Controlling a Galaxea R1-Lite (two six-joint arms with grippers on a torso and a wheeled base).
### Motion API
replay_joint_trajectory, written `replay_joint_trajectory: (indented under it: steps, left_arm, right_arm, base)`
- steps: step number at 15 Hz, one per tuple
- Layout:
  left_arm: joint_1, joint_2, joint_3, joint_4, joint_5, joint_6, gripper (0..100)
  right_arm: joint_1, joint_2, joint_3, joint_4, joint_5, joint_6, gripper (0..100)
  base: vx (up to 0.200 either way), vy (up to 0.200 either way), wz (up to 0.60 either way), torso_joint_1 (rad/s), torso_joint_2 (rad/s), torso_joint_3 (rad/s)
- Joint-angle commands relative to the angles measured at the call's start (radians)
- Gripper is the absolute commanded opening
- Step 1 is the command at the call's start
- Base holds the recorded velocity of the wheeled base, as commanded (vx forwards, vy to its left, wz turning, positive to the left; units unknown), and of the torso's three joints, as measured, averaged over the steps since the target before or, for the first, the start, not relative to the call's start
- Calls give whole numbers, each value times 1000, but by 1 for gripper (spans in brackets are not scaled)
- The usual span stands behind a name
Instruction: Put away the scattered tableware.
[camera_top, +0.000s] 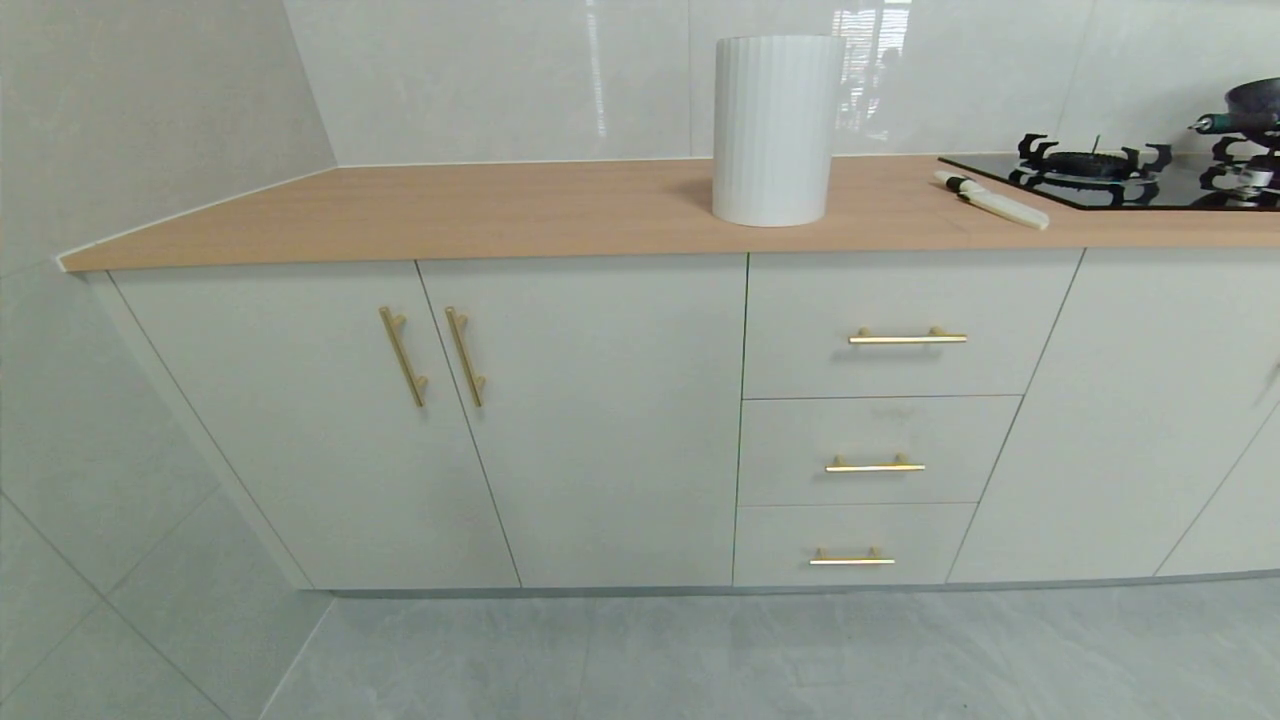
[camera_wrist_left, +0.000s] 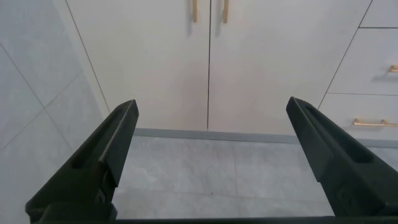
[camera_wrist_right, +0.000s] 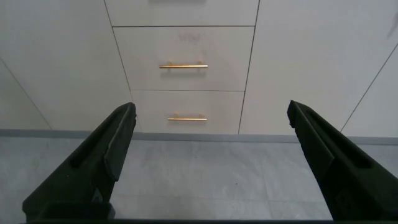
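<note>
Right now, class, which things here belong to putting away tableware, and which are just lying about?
For the job: cream utensil on the counter; white ribbed holder, probably.
Lying about: gas hob; dark pan; cupboard doors.

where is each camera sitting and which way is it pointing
Head view: on the robot's head, looking forward and down at the wooden countertop, white ribbed container, cabinet doors and drawers.
Left wrist view: low on the left arm, facing the cabinet doors' base and the floor, framed by the open left gripper.
Right wrist view: low on the right arm, facing the lower drawers, framed by the open right gripper.
Shared: all three views show the drawers' gold handles.
</note>
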Motion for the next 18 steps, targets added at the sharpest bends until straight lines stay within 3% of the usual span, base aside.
replay_joint_trajectory:
  steps: [1,18]
  left_arm:
    - [0,0,0,0,1,-1,100]
    - [0,0,0,-2,-1,-3,100]
  right_arm:
    - [1,3,0,3,0,-2,100]
    - [1,3,0,3,0,0,100]
  base:
    - [0,0,0,0,0,0]
    - [176,0,0,2,0,3]
